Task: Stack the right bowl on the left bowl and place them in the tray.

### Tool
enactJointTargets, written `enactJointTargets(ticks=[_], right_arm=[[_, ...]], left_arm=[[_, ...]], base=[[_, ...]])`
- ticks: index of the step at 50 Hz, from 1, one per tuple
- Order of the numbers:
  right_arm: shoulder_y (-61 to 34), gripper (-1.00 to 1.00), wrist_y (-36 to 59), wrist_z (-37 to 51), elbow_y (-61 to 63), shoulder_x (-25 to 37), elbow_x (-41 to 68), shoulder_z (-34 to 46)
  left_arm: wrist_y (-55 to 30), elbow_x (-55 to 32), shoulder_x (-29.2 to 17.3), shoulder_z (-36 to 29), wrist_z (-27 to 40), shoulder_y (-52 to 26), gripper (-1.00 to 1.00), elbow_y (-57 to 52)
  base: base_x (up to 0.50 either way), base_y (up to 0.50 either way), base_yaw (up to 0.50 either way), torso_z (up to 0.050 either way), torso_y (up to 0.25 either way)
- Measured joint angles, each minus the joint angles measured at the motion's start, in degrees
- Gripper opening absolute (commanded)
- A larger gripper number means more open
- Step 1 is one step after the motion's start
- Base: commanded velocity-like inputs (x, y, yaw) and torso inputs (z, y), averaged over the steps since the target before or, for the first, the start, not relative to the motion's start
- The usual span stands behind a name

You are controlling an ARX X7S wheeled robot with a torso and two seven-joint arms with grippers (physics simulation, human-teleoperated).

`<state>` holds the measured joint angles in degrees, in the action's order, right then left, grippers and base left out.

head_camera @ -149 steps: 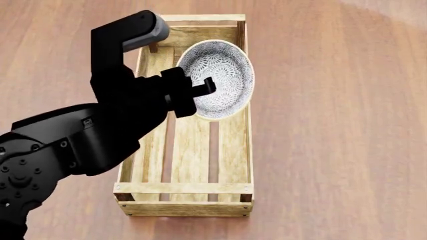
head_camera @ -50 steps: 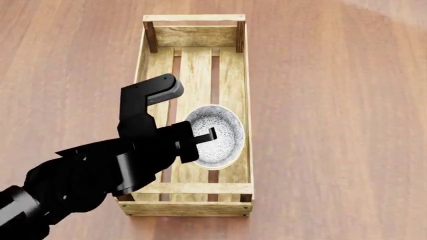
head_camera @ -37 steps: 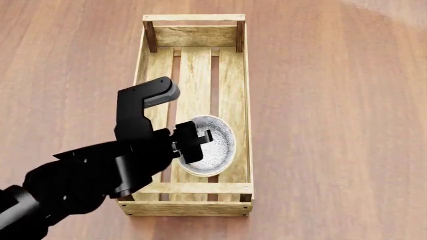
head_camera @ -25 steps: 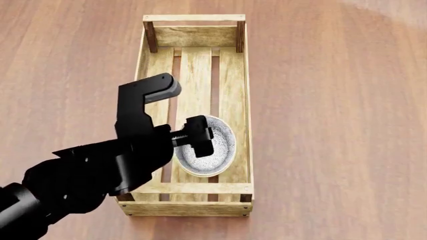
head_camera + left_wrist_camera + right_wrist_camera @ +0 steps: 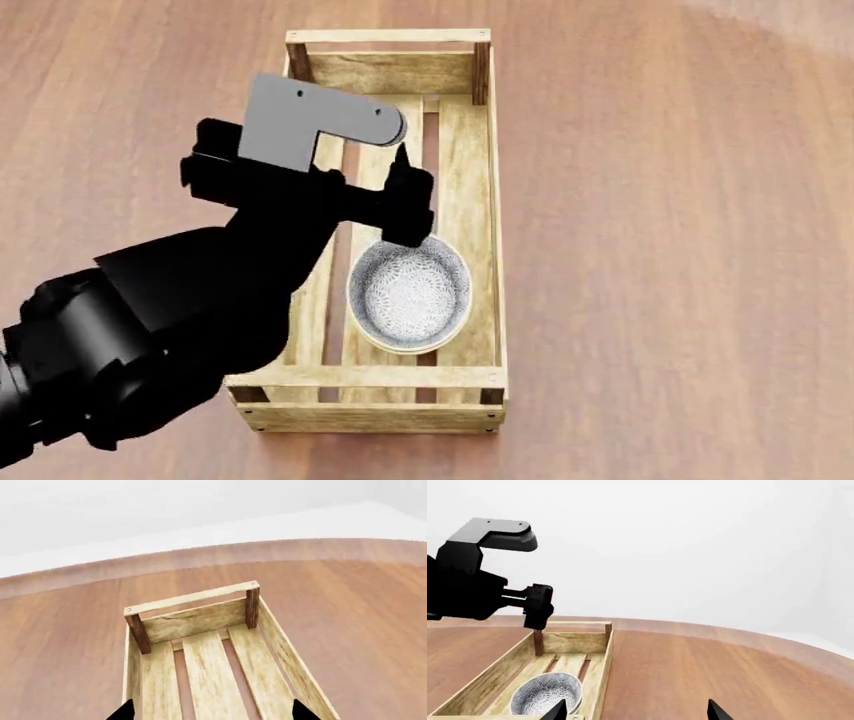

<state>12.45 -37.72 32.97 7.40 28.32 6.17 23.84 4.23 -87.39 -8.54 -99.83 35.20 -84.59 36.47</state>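
My left claw (image 5: 400,205) hangs above the tray (image 5: 495,250), lifted clear of the bowl (image 5: 408,293) and touching nothing. Its fingers are spread apart and released; in the left wrist view only two dark tips (image 5: 122,711) show, one at each side wall of the tray (image 5: 193,617), with bare planks between them. My black left arm covers the tray's left wall and part of its left plank.

The tray is a long light-wood crate with three floor planks, gaps between them, and dark posts at its far corners. It lies lengthwise on the reddish-brown wooden desk (image 5: 667,250), short ends near and far.

The bowl rests inside the tray at its near end, over the middle and right planks, close to the right wall. It is round with a pale rim and a fine grey-and-white pattern inside. Whether one bowl or two nested, I cannot tell.

The tray's far half lies open.

To the right, the desk is bare wood. My right claw (image 5: 635,711) hovers over it, its two tips wide apart, holding nothing.
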Motion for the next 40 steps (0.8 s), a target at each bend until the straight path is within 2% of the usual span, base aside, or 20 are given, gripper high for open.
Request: enactJointTargets(ticks=[11,19,24,27,31,34,37,40], right_arm=[[4.26,1.0,-0.19,1.01,4.71,0.02,-4.9,0.83],[6.09,1.0,-0.95,1.35,6.29,-0.24,-7.08,1.68],[6.57,1.0,-1.35,1.4,6.39,-0.5,-7.87,2.24],[6.77,1.0,-1.38,1.43,6.6,-0.6,-8.23,2.47],[7.13,1.0,-1.43,1.63,7.03,-0.62,-8.59,2.5],[7.59,1.0,-1.27,2.0,7.88,-0.47,-8.82,2.11],[8.09,1.0,-1.24,2.52,8.84,-0.12,-8.6,1.4],[8.28,1.0,-1.07,2.93,9.57,0.24,-8.12,0.73]], left_arm=[[1.35,9.13,-14.59,-1.43,18.54,-7.27,1.0,-38.32],[-1.32,20.17,-25.76,-4.12,30.9,-10.97,1.0,-67.04],[1.46,34.98,-33.63,-16.33,39.95,-13.34,1.0,-78.75],[2.78,44.43,-39.43,-22.7,44.11,-12.15,1.0,-83.22],[5.21,56.12,-48.01,-26.72,48.06,-6.67,1.0,-85.59],[6.94,63.7,-53.75,-22.44,49.39,2.9,1.0,-84.98],[11.19,69.68,-51.95,-12.56,44.39,16.64,1.0,-80.41],[15.27,73.61,-43.9,1.43,33.98,33.47,1.0,-75.19]], base=[[0.0,0.0,0.0,0.0,0.0],[0.0,0.0,0.0,0.0,0.0],[0.0,0.0,0.0,0.0,0.0],[0.0,0.0,0.0,0.0,0.0],[0.0,0.0,0.0,0.0,0.0],[0.0,0.0,0.0,0.0,0.0],[0.0,0.0,0.0,0.0,0.0],[0.0,0.0,0.0,0.0,0.0]])
